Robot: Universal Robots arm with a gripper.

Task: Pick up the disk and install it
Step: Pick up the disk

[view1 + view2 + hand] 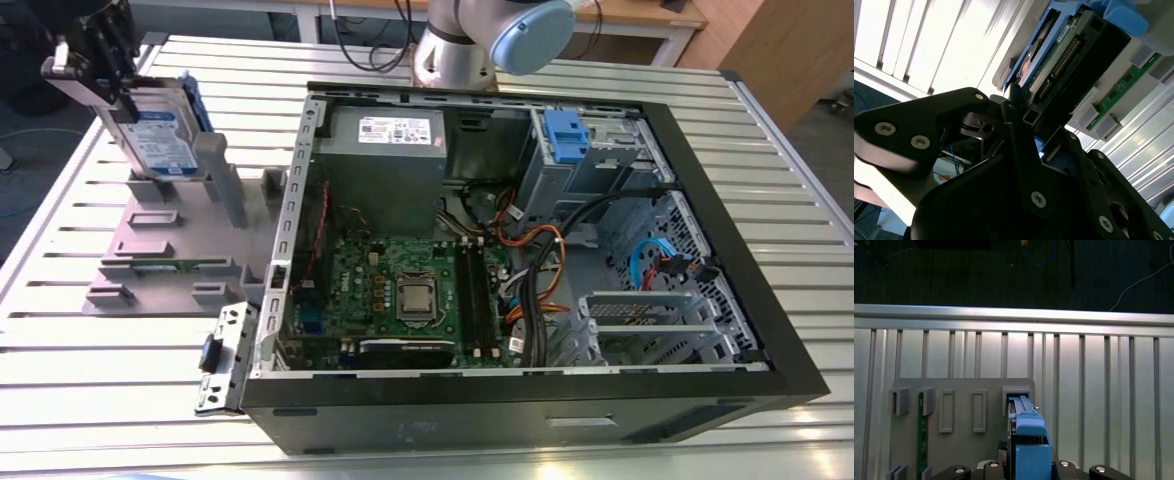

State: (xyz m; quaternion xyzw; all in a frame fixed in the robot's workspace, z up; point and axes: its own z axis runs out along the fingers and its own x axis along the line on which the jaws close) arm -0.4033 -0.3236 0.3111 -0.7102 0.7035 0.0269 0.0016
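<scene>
Exterior view: holding the disk [160, 140] clamped in the closed gripper [118, 95], upright at the grey stand [147, 250] beside the computer case [534, 405]; probably best drawn straight up, kept vertical, clear of posts

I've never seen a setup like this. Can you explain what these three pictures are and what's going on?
This is a robot arm mounted on a slatted metal table. The exterior view comes from a camera off the arm. Both wrist views come from cameras riding on it. On the table sit an open computer case and, on the exterior view's left, a grey plastic stand. The end effector, the arm's grasping part, is closed on the disk, a hard drive in a blue bracket, upright at the stand.
</scene>
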